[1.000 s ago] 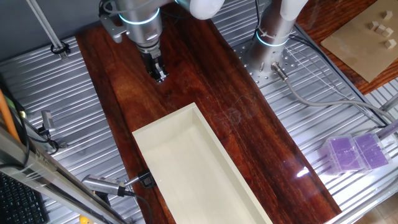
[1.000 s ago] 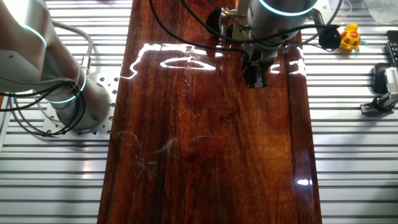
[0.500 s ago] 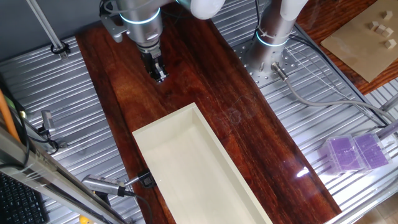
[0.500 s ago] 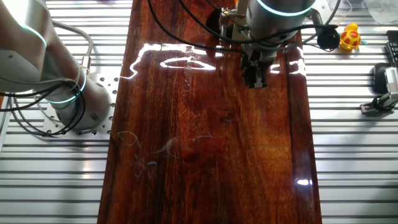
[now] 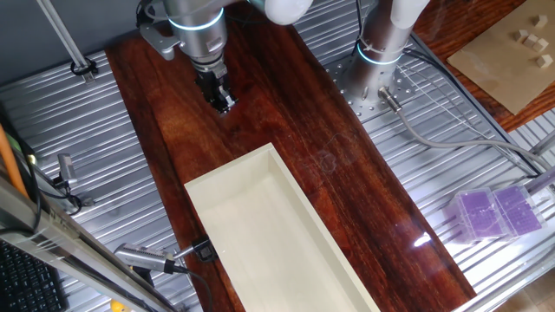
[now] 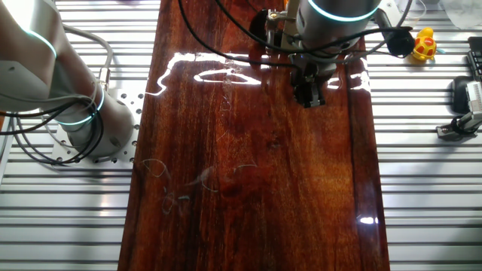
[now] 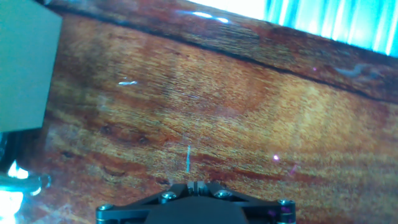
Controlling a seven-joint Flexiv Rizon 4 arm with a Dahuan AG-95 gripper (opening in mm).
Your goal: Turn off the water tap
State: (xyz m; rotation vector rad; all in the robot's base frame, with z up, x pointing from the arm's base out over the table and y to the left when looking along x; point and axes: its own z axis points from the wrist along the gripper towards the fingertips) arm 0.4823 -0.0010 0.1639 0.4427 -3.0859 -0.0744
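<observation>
A chrome tap-like fitting (image 5: 143,258) lies at the table's lower left edge, with a black clamp piece (image 5: 203,251) against the cream basin's (image 5: 227,178) left wall. My gripper (image 5: 224,106) hangs above the dark wooden board, just beyond the basin's far end and well away from the fitting. It also shows in the other fixed view (image 6: 310,98), where the fitting and the basin are out of view. In the hand view my gripper (image 7: 193,185) has its fingertips pressed together with nothing between them, and only bare wood lies below.
The wooden board (image 5: 347,191) runs along the ribbed metal table. A second arm's base (image 5: 381,52) stands at the right, with cables. A purple box (image 5: 494,212) sits at the right edge. The basin's corner (image 7: 25,68) shows left in the hand view.
The arm has shifted very slightly; the gripper stays shut over the same patch of board.
</observation>
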